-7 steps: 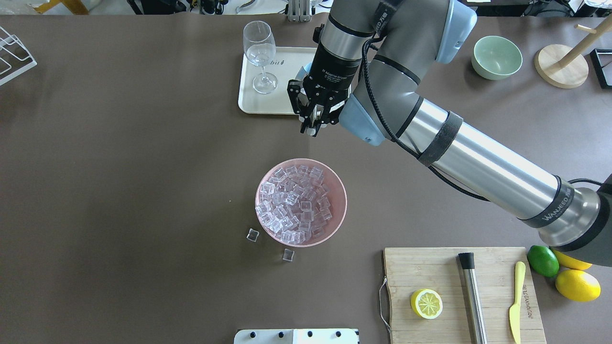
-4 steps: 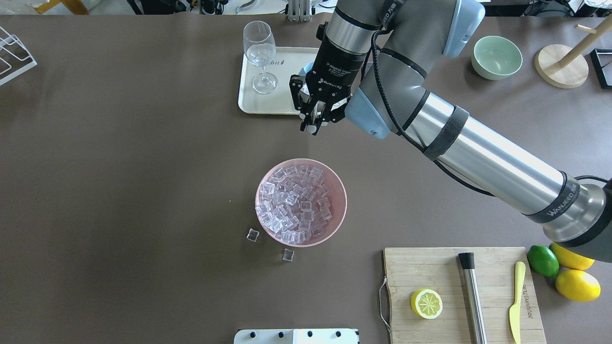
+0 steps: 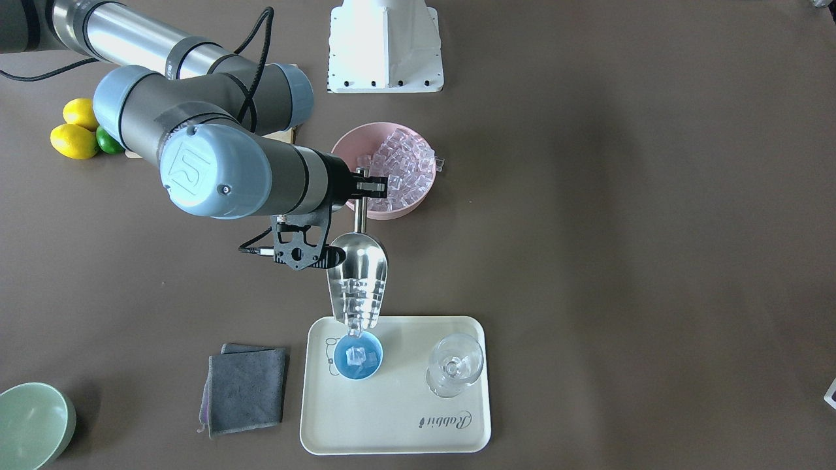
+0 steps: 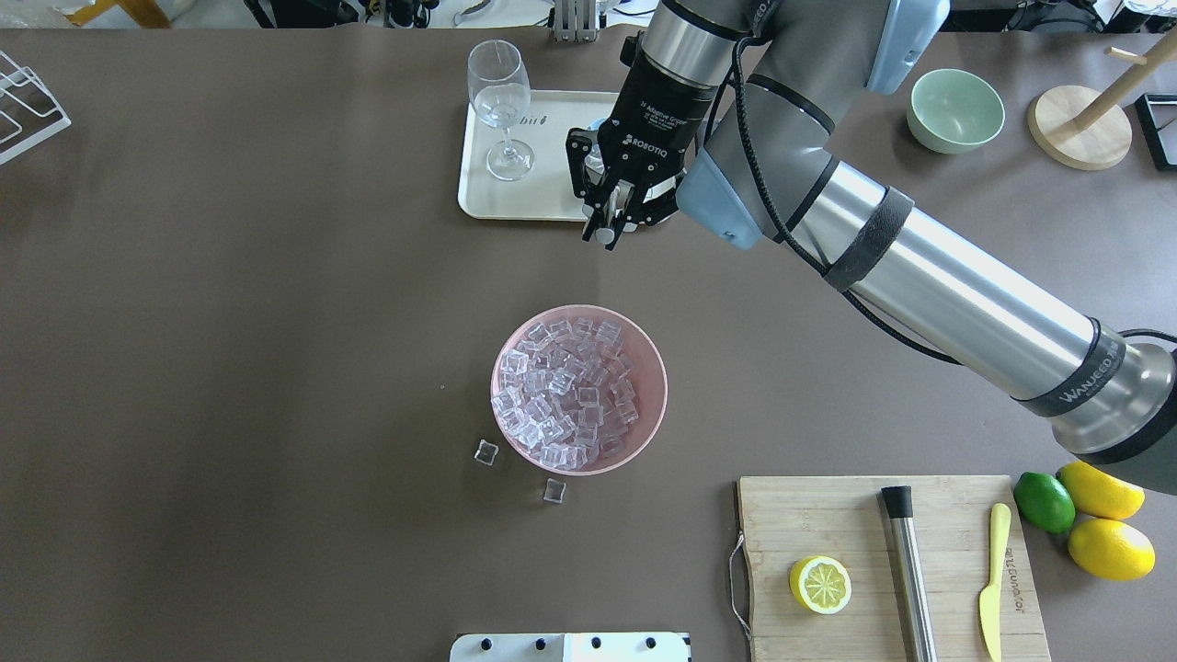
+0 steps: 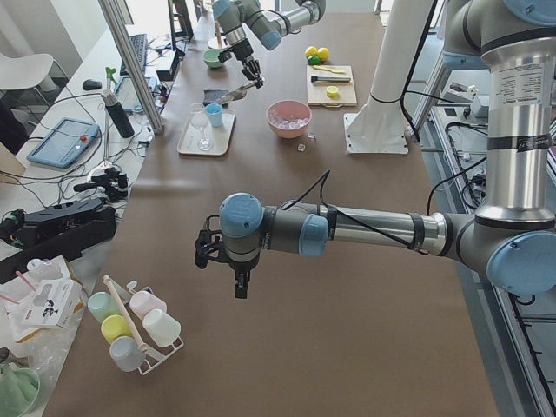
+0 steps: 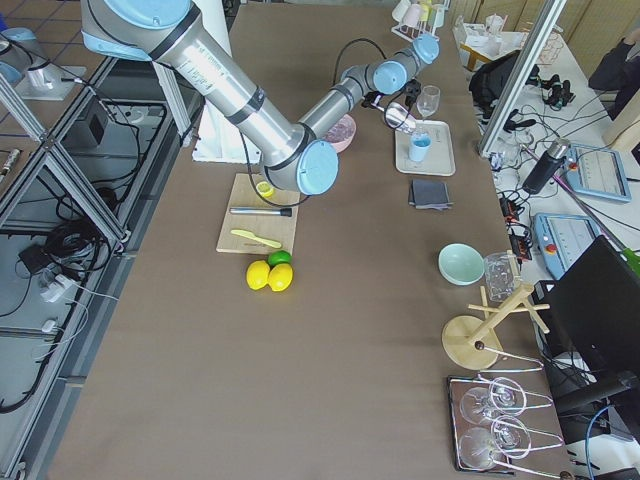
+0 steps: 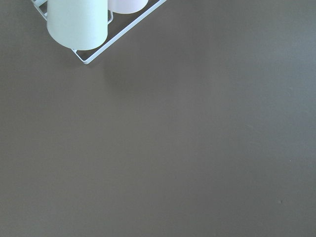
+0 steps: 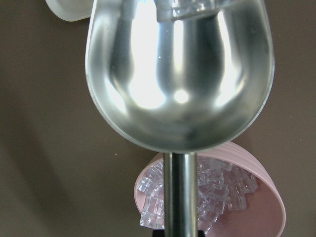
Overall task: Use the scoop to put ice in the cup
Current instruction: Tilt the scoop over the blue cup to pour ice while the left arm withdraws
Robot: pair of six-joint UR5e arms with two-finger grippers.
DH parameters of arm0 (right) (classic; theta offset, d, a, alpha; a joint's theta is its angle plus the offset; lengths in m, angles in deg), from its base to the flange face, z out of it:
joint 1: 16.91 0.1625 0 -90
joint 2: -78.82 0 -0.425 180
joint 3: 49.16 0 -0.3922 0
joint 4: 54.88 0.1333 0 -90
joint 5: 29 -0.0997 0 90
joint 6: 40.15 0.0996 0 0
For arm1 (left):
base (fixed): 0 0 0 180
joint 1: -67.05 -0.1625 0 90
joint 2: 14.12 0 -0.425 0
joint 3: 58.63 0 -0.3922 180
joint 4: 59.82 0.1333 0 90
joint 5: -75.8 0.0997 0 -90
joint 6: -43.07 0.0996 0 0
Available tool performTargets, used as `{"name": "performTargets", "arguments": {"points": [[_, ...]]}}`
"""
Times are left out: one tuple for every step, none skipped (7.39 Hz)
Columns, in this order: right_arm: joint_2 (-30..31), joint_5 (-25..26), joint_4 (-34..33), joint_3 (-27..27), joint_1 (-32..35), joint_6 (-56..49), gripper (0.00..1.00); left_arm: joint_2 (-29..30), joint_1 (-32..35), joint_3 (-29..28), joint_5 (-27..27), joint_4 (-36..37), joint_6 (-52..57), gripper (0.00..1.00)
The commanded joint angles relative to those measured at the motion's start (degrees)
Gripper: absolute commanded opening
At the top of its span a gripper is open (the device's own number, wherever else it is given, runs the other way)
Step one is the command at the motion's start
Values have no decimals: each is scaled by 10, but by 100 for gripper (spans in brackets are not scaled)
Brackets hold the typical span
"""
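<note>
My right gripper is shut on the thin rod handle of the steel scoop. The scoop hangs tipped mouth-down over the small blue cup on the cream tray. Clear ice cubes crowd the scoop's lower lip, and a few lie in the cup. In the right wrist view the scoop's trough fills the upper middle of the frame. The pink bowl behind it holds many cubes. My left gripper hovers over bare table far off; I cannot tell whether it is open or shut.
A wine glass stands on the tray beside the cup. Two loose cubes lie by the pink bowl. A grey cloth, a green bowl and a cutting board sit around. A rack of cups is near my left wrist.
My right arm has barely moved, raising the scoop only slightly. The bowl and loose cubes have not moved.
</note>
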State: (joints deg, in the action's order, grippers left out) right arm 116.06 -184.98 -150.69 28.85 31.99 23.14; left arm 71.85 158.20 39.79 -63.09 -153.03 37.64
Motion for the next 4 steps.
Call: {"name": "performTargets", "arguments": {"points": [[-1,-6,0,0,2,0,0,-12,7,-3,1,0,0,98],[-1,-6,0,0,2,-1,0,-12,6,-5,1,1,0,98],[-1,-6,0,0,2,-1,0,-12,6,0,0,0,0,98],[0,-6,0,0,2,-1,0,-12,6,1,-3,1,0,98]]}}
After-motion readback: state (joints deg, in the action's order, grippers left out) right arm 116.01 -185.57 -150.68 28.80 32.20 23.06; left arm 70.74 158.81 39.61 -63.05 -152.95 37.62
